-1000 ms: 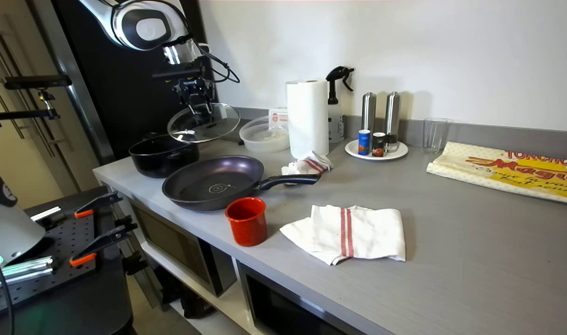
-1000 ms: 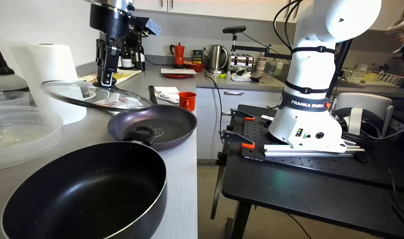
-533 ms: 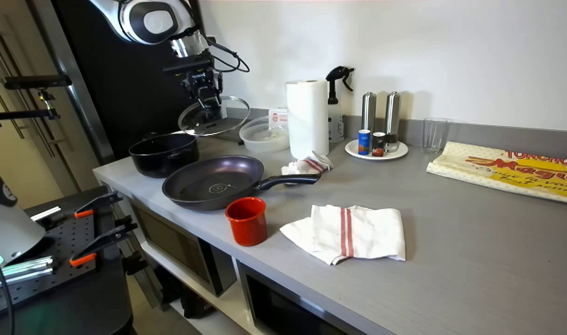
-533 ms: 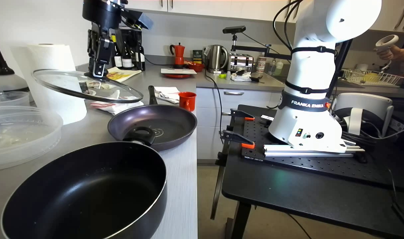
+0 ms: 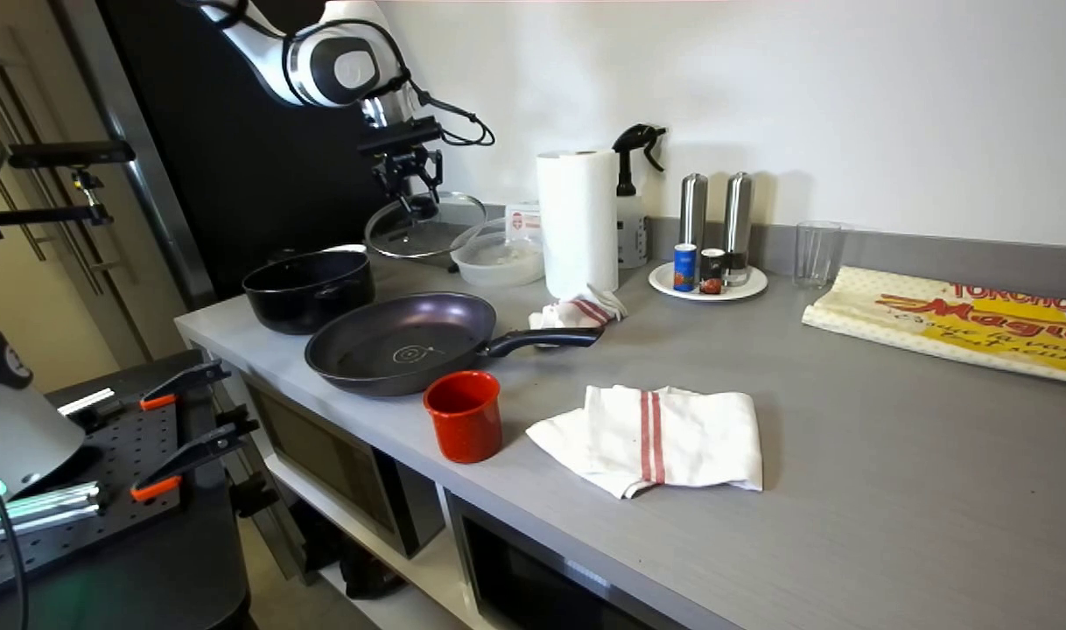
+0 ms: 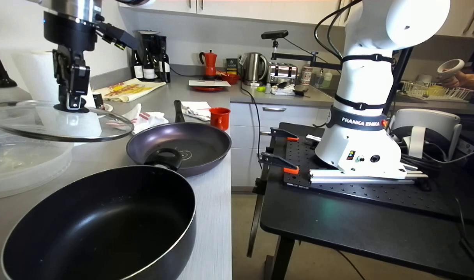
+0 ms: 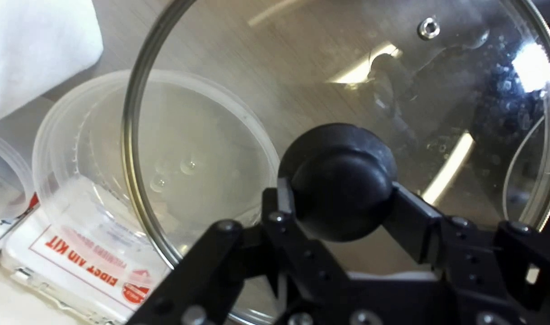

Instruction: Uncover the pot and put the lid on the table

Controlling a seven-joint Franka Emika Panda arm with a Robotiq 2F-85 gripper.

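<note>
the black gripper [image 7: 340, 193] is pinching the round black knob [image 7: 342, 180] from both sides, closed right up to it! the clear round glass lid [image 6: 58, 124] is hanging from that grip above the smooth grey countertop [image 5: 848, 455], off the round black pot [image 5: 309, 296], which is sitting uncovered.

Grey table [image 5: 883, 490] bears pot [image 5: 301, 308], frying pan [image 5: 402, 346], red mug [image 5: 465, 427], folded towel [image 5: 690, 437].

Round, shallow black pot [image 6: 100, 225] and round, clear glass lid [image 7: 320, 97], cropped
In an exterior view the bottom edge cuts the pot and the black two-fingered gripper [image 6: 76, 103] covers part of the white paper-towel roll [image 6: 36, 76]; the wrist view's top edge crops the lid.
</note>
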